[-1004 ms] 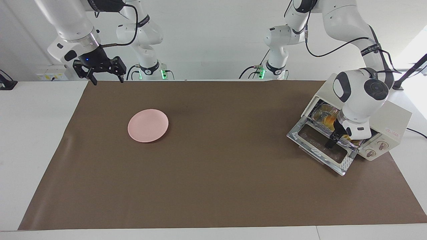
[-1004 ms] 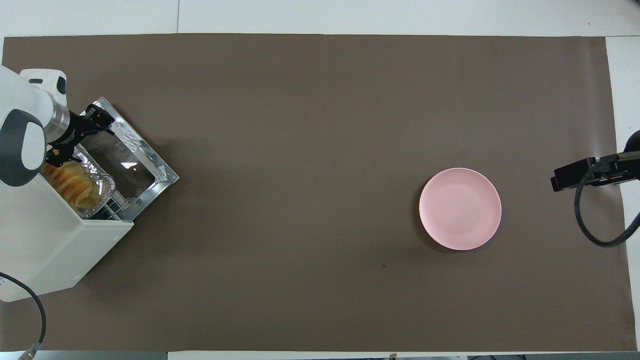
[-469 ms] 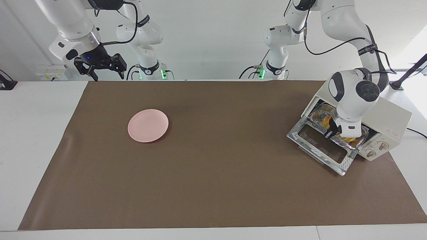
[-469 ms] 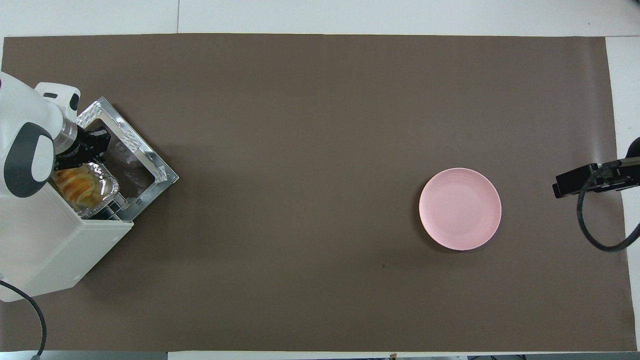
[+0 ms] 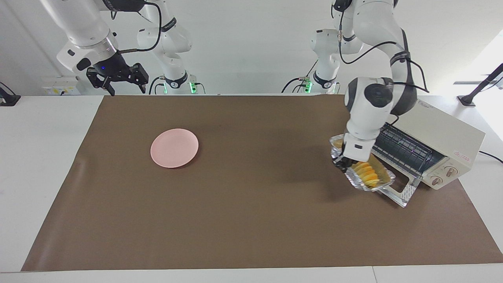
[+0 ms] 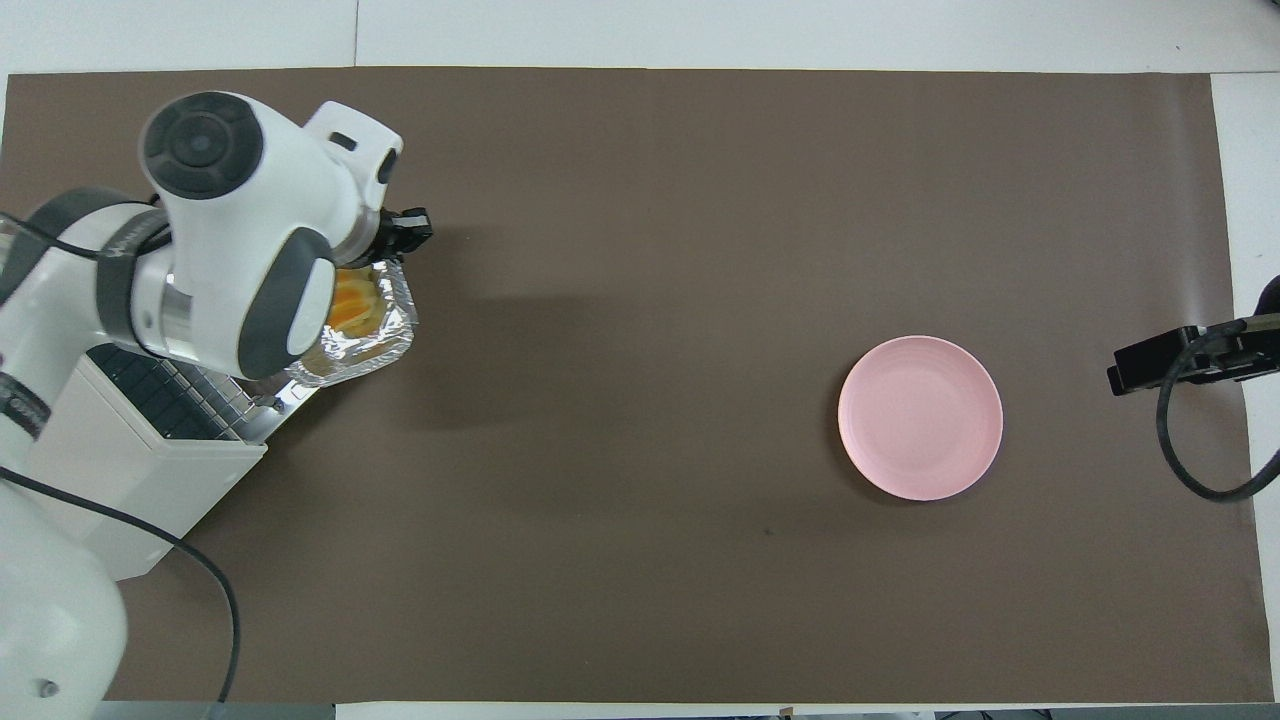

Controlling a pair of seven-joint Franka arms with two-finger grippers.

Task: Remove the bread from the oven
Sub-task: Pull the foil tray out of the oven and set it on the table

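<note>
The bread [image 5: 368, 174] is a ridged golden-yellow loaf lying in a crinkled silver foil tray [image 5: 363, 185]. My left gripper [image 5: 341, 161] is shut on the tray's rim at its end toward the right arm and holds it up in the air over the oven's dropped door [image 5: 404, 192]. The cream-white oven [image 5: 444, 137] stands at the left arm's end of the table, with its bare wire rack [image 5: 404, 147] showing. In the overhead view the bread [image 6: 352, 300] and tray [image 6: 365, 345] peek out beside the left arm's wrist. My right gripper [image 5: 125, 89] is open and waits, raised at the right arm's end of the table.
A round pink plate [image 5: 174, 147] sits on the brown mat [image 5: 251, 220] toward the right arm's end; it also shows in the overhead view [image 6: 920, 417]. The oven's cable trails off at the left arm's end of the table.
My left gripper has pulled the foil tray with the bread out of the oven and lifted it over the door, toward the table's middle. The rack is now bare. The right arm stayed put.
</note>
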